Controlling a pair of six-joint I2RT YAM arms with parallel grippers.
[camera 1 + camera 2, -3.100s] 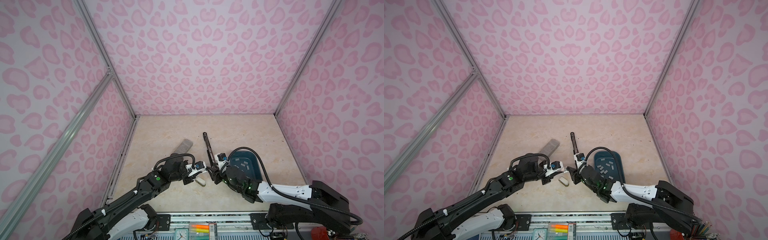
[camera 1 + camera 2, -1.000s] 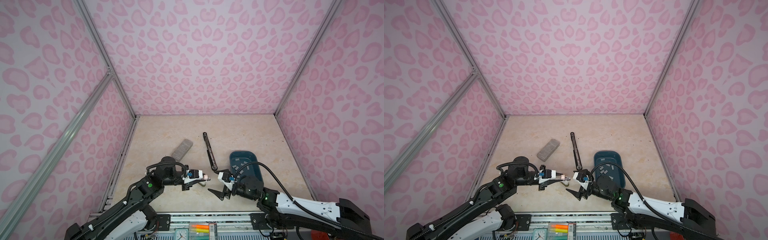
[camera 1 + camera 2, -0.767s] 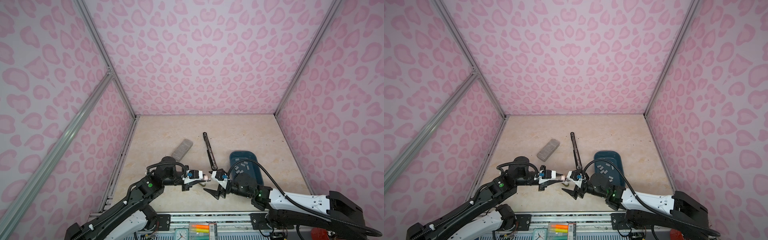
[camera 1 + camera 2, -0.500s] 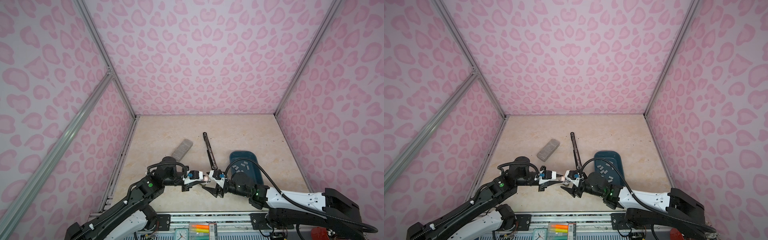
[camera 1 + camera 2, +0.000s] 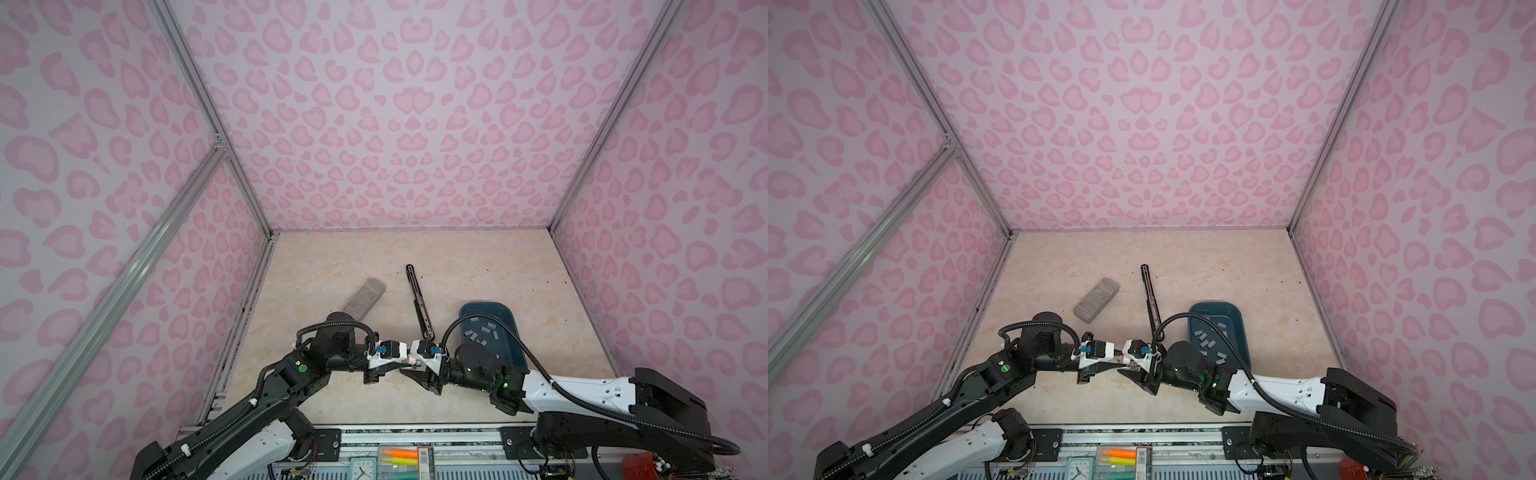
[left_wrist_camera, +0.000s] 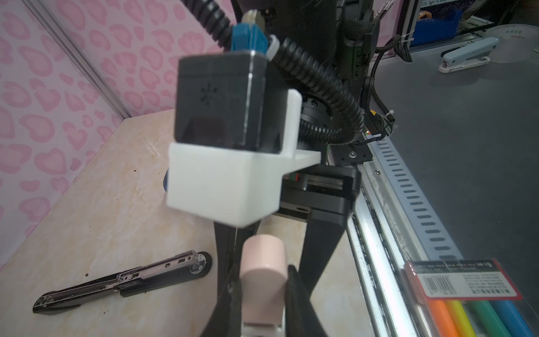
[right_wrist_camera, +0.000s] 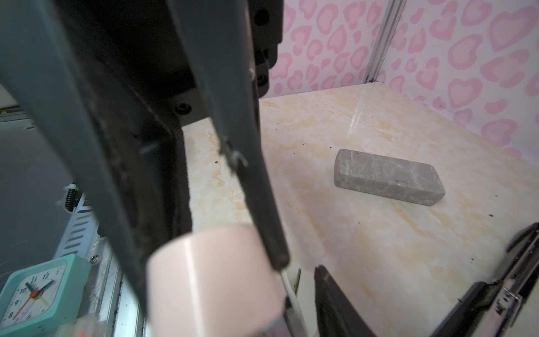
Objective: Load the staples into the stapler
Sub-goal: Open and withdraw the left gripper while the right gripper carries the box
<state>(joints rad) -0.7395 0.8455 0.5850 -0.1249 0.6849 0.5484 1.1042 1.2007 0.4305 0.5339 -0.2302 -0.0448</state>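
Top views both give us the beige desk (image 5: pixel 478 257), where nothing resting on it has shifted over the last second. We see the blue tray (image 5: pixel 505 328) at the right. The black stapler (image 5: pixel 419 301) lies folded out flat just left of it with its metal channel bared, and the grey block (image 5: pixel 365 297) lies left of that. What has changed is the right gripper (image 5: pixel 409 367). A second ago it hung wide open near the tray, apart from the left one. Now it has come tip to tip with the left gripper (image 6: pixel 262 272) above the near part of the desk. Its jaws are narrower but apart, with a sliver of desk showing beside the pink cylinder (image 6: pixel 262 251) between them. We find the left gripper clamped on that cylinder, as before. Smallest of all, the staples (image 5: pixel 484 331) lie loose in the tray.
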